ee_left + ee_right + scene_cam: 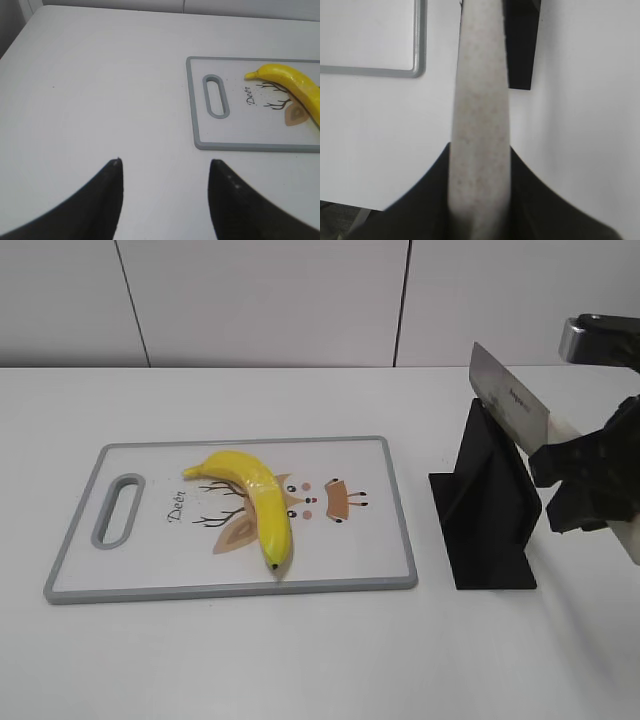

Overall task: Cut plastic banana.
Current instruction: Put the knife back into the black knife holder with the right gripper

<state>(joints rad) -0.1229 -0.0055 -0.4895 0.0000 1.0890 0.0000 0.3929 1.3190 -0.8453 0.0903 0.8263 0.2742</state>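
Observation:
The glossy yellow plastic banana [255, 495] lies on the white cutting board [150, 565], dark tip toward the front; it also shows at the right edge of the left wrist view [295, 82]. My right gripper [570, 475] is shut on the pale speckled handle [480, 125] of a knife. Its steel blade [508, 398] points up and left, just above the black knife stand [485, 505]. My left gripper [165, 162] is open and empty over bare table, left of the board [200, 115]; it is out of the exterior view.
The black stand [520, 45] sits right of the board, a small gap between them. A corner of the board's grey rim [417, 65] shows in the right wrist view. The table's front edge [350, 204] is at lower left there. A white wall is behind.

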